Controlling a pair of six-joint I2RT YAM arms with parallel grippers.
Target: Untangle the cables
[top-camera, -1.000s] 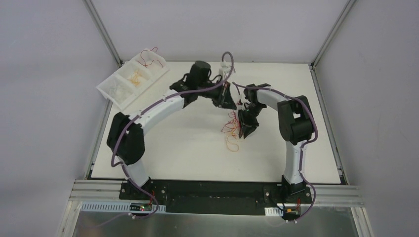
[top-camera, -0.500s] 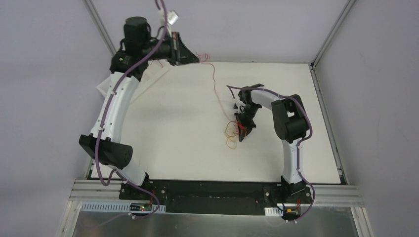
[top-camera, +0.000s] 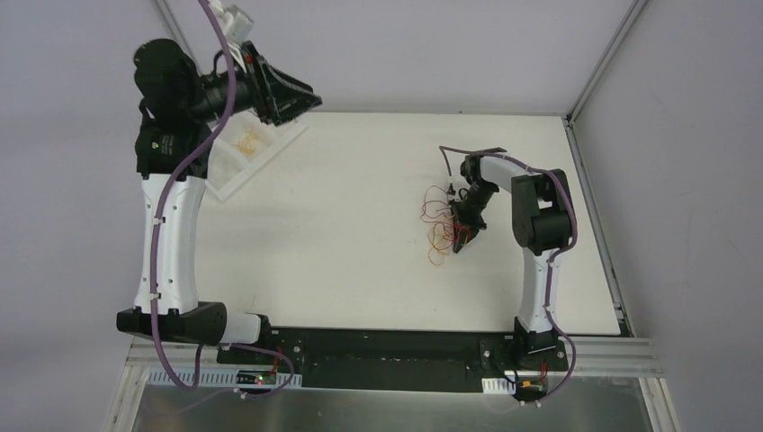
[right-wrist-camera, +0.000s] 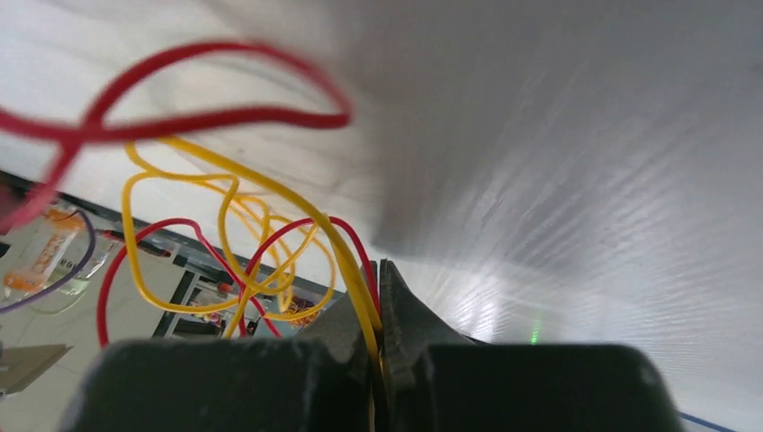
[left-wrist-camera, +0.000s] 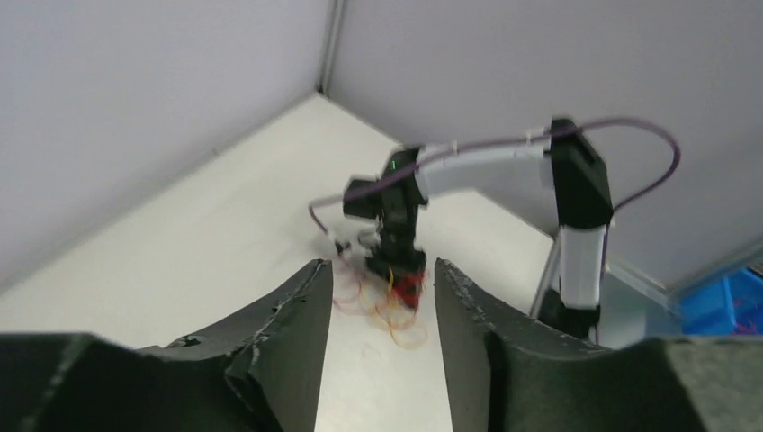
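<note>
The white plastic compartment tray [top-camera: 236, 164] sits at the far left corner of the flat white table [top-camera: 342, 243]. A small coil of pale orange wire [top-camera: 247, 139] lies in one of its compartments. The black left gripper [top-camera: 310, 97] hangs high in the air, just above the tray and a little to its right. It is carried by the raised white left arm [top-camera: 171, 225], which hides part of the tray. Its two black fingers [left-wrist-camera: 288, 333] stand moderately wide apart, with nothing between them in the left wrist view.

The thin red, orange and yellow cables [top-camera: 438, 220] lie as a loose curly tangle on the table, well to the right of the tray and nearer the arm bases than it is. The black right gripper [top-camera: 462, 238] is down at the side of the tangle farthest from the tray, on the folded white right arm [top-camera: 540, 261]. In the right wrist view its fingertips are pressed together on a yellow strand [right-wrist-camera: 270, 193] and a red strand [right-wrist-camera: 355, 238] beside it. The loops of both fan out in front of the pads. A larger red loop [right-wrist-camera: 207, 117] crosses close to the lens, blurred.
</note>
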